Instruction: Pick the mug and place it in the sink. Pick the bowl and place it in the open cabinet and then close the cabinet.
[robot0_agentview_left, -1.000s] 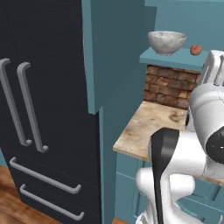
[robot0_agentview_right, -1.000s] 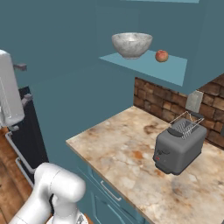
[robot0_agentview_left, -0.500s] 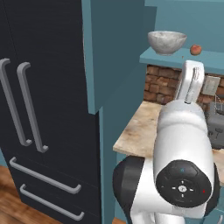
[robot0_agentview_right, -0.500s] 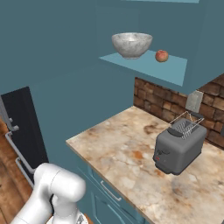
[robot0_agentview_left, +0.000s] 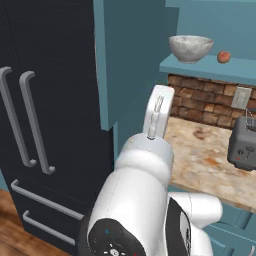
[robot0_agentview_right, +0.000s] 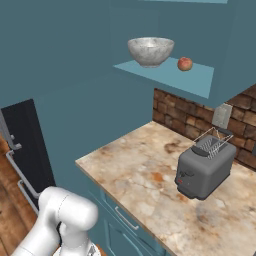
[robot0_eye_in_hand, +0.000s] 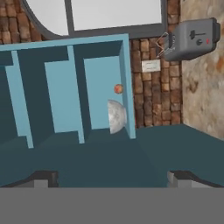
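my gripper shows as two small dark finger tips at the bottom of the hand view, standing wide apart with nothing between them, pointed at the cabinet from some way off. the view is rolled, so the teal shelves run as upright strips and the cabinet's lower part is cut off by a dark teal panel. the bowl sits on the open shelf, seen side-on here; from the base it is a round, dull grey, mottled bowl standing upright on the flat teal shelf. just beside it lies a small red-orange fruit, too small to name. my white arm blocks much of the left base view. a grey boxy toaster stands on the speckled stone counter before a brick wall. i can read no writing
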